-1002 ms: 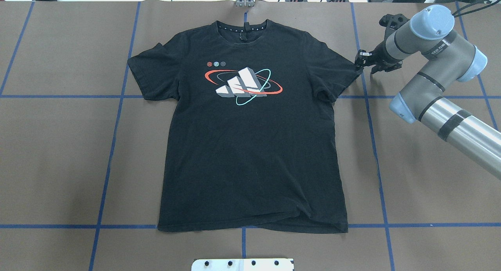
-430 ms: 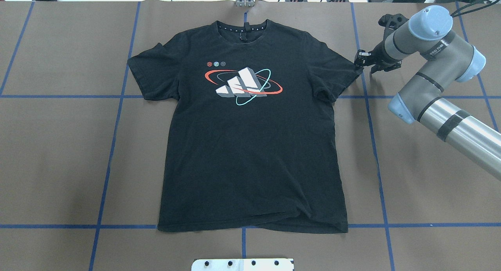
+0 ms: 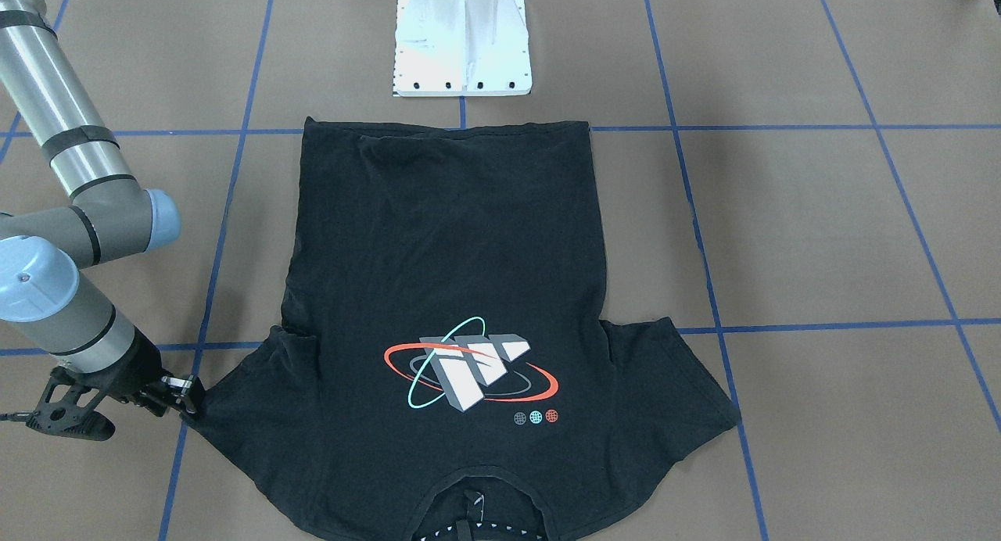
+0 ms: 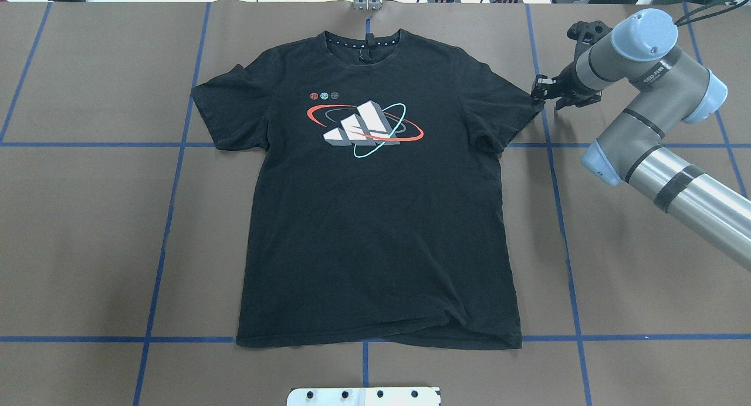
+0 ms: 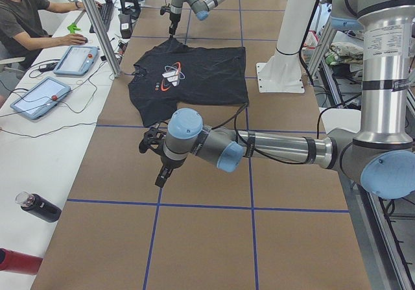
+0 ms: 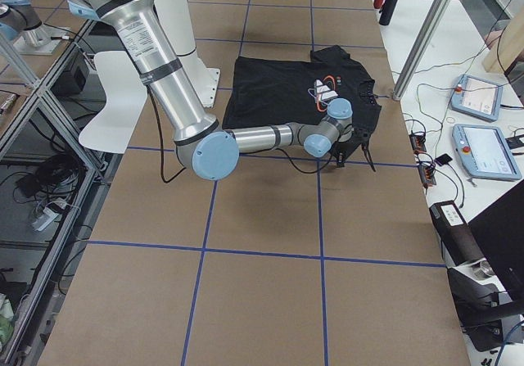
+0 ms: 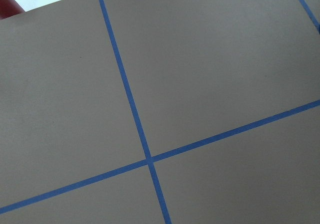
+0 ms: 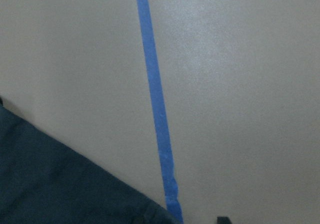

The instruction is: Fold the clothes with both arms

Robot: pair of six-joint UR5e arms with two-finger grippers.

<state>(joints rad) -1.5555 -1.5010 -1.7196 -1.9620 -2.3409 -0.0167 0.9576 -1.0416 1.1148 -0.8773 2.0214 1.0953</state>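
The right gripper (image 4: 536, 95) sits at the sleeve tip of the T-shirt (image 4: 375, 218) on the robot's right and seems to touch its edge. Its jaws have not yet closed on the cloth. The left gripper (image 5: 159, 176) hangs over the bare bench (image 4: 88, 230) toward the left end, well apart from the T-shirt, and I cannot tell how far it is open. The T-shirt lies flat, print up, mid-bench, with the collar toward the far edge and the hem near the white base (image 3: 463, 48).

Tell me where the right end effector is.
In the overhead view, the right end effector is at the right, at the sleeve tip of the T-shirt, beside a blue tape line.
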